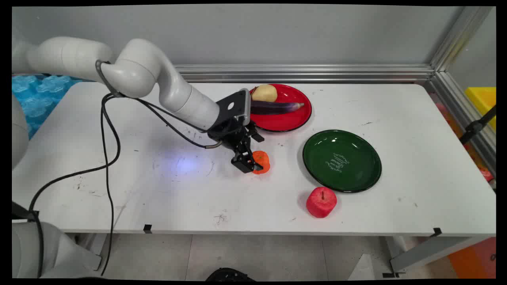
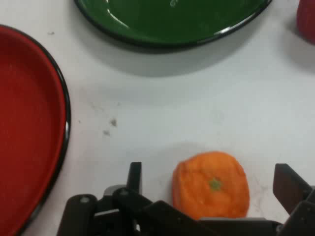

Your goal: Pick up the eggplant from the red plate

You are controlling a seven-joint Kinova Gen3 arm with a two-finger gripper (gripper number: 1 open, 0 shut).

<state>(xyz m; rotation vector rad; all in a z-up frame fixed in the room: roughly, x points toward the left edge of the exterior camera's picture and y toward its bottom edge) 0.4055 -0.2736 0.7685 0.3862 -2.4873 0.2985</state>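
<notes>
A small orange fruit [image 1: 262,161] [image 2: 211,185] with a green stem dot rests on the white table. My black gripper [image 1: 248,162] [image 2: 210,184] is low over the table and open, one finger on each side of the orange, with gaps showing on both sides in the hand view. A red plate [image 1: 287,120] [image 2: 29,128] lies just behind the gripper, holding a purple eggplant [image 1: 277,107] and a yellowish potato [image 1: 264,93]. To the right lies an empty green plate [image 1: 341,160] [image 2: 172,22].
A red apple [image 1: 321,202] [image 2: 307,19] stands near the table's front edge, just below the green plate. Black cables [image 1: 107,158] hang from the arm over the table's left side. An aluminium rail [image 1: 301,73] runs along the back edge.
</notes>
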